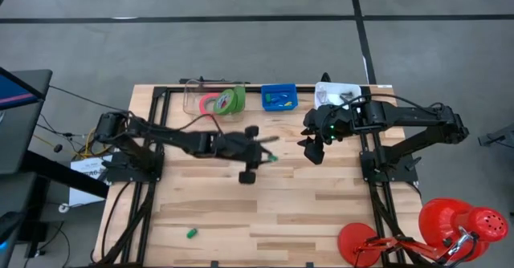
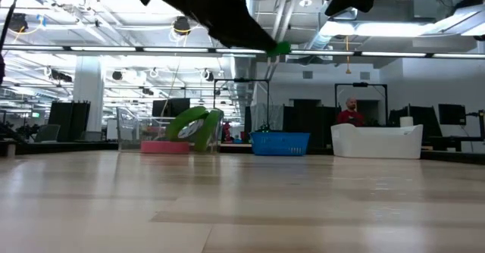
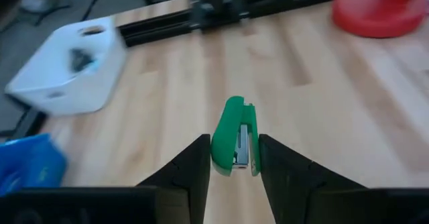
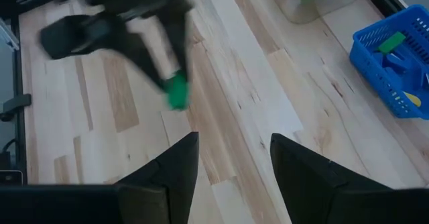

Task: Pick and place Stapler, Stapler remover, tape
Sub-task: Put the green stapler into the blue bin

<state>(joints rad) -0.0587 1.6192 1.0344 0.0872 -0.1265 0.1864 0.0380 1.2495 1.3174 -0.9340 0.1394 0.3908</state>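
My left gripper (image 1: 267,157) is over the table's middle, shut on a green stapler (image 3: 234,138). The stapler also shows high above the tabletop in the low view (image 2: 279,48). My right gripper (image 1: 312,148) hangs open and empty to its right, fingers apart in the right wrist view (image 4: 233,143). A green tape roll (image 1: 232,99) and a pink-red one (image 1: 210,103) sit in a clear container (image 1: 193,98) at the far edge. The green roll stands tilted on its edge (image 2: 189,124). A small green piece (image 1: 192,233) lies near the front left. My left gripper pinches the stapler's near end (image 3: 231,162) between its two fingers. The fingers run along the stapler, and its far end (image 3: 234,104) sticks out ahead of them toward the table's right. The stapler is lifted clear of the table, turned on its side.
A blue basket (image 1: 279,98) holding small items and a white bin (image 1: 337,92) stand at the far edge, right of the clear container. Red lamp-like things (image 1: 450,224) sit off the front right corner. A person (image 2: 348,114) shows far behind the table.
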